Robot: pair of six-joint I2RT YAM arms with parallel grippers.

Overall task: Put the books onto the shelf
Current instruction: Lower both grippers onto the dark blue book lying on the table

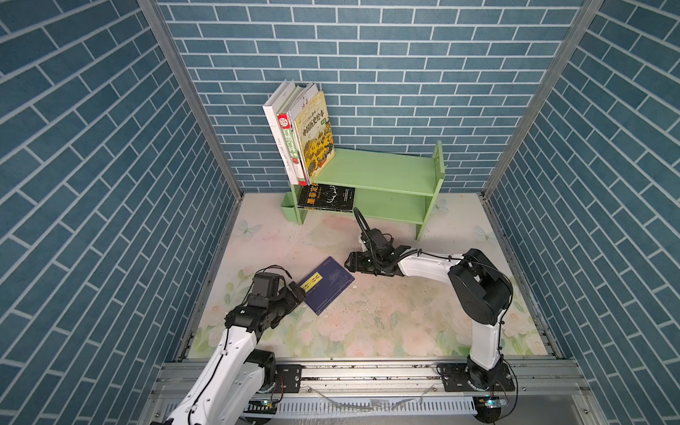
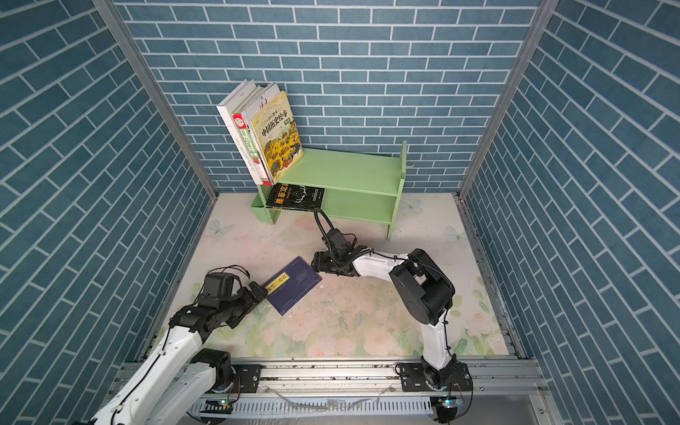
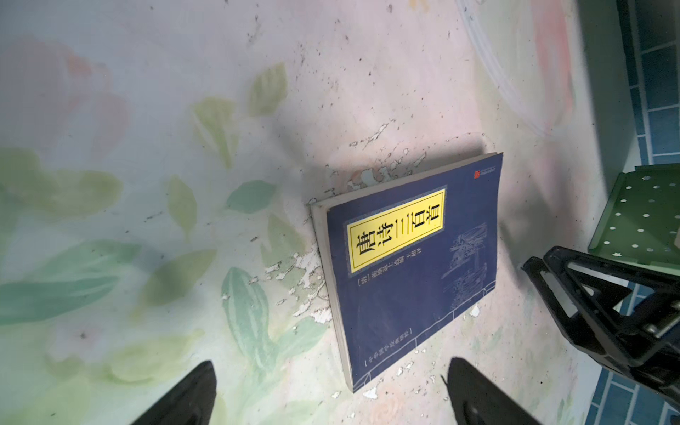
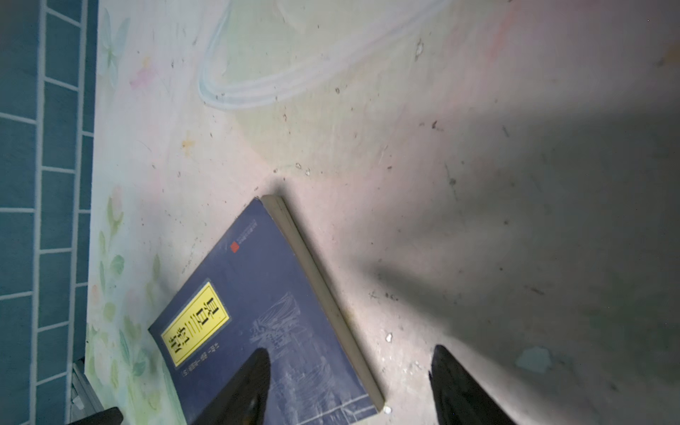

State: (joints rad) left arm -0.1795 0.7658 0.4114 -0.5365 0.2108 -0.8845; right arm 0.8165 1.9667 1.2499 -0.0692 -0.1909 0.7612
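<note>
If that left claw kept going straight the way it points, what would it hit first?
Probably the navy book lying flat just ahead of the left gripper, though its height is unclear.

Free shelf [image 1: 382,169] room right, books [image 1: 312,136] left

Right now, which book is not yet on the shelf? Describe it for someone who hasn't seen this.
Start at the green shelf at the back, then come forward onto the floral table. The navy book lies flat there, left of the middle. It alone is off the shelf, and it bears a yellow title label.
</note>
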